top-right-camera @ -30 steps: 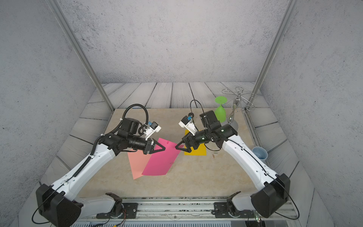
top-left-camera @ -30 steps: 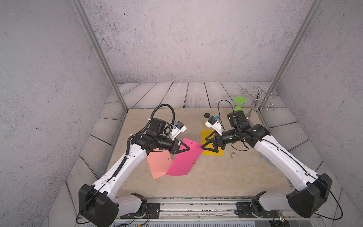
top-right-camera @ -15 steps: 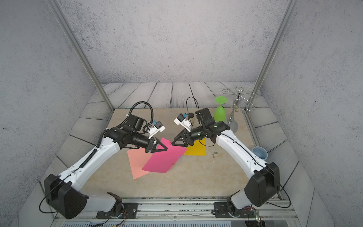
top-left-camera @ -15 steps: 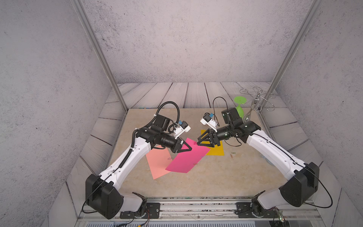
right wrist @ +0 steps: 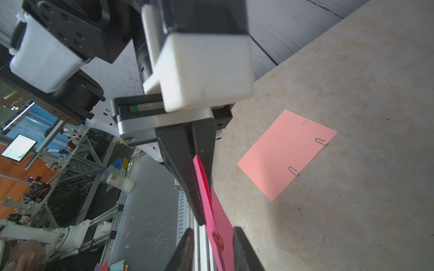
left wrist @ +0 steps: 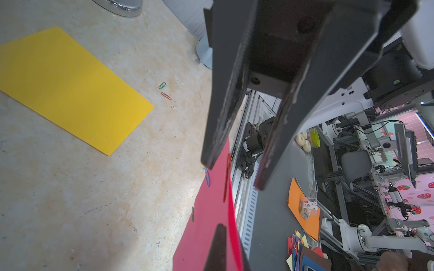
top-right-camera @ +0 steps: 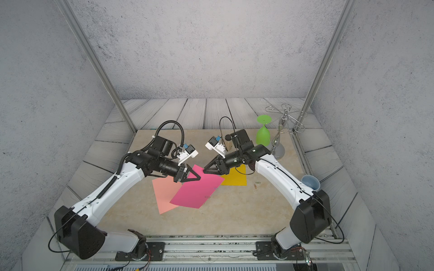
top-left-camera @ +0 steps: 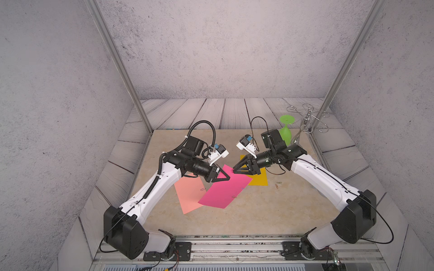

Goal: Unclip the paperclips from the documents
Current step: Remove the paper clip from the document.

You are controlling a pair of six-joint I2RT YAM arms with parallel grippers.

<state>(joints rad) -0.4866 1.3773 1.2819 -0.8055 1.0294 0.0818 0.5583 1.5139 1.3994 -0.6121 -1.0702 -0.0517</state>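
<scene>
My left gripper (top-left-camera: 229, 179) is shut on the far corner of the magenta document (top-left-camera: 225, 192), holding that corner off the table. A red paperclip (right wrist: 218, 241) sits on the raised edge. My right gripper (right wrist: 212, 237) stands astride that clip, its jaws narrow with a gap on each side. Blue (left wrist: 207, 178) and green (left wrist: 193, 214) paperclips line the adjacent edge. The salmon document (right wrist: 281, 157) lies flat with three paperclips, one of them blue (right wrist: 293, 171). The yellow document (top-left-camera: 258, 179) lies flat under my right gripper.
Three loose paperclips (left wrist: 166, 95) lie on the table right of the yellow sheet. An upturned green glass (top-right-camera: 263, 136) and a chrome wire rack (top-right-camera: 281, 131) stand at the back right. A pale blue cup (top-right-camera: 310, 181) sits by the right arm.
The left gripper has held the magenta sheet's corner and hardly moved. The right gripper has moved left to that corner and its jaws have narrowed around the edge.
</scene>
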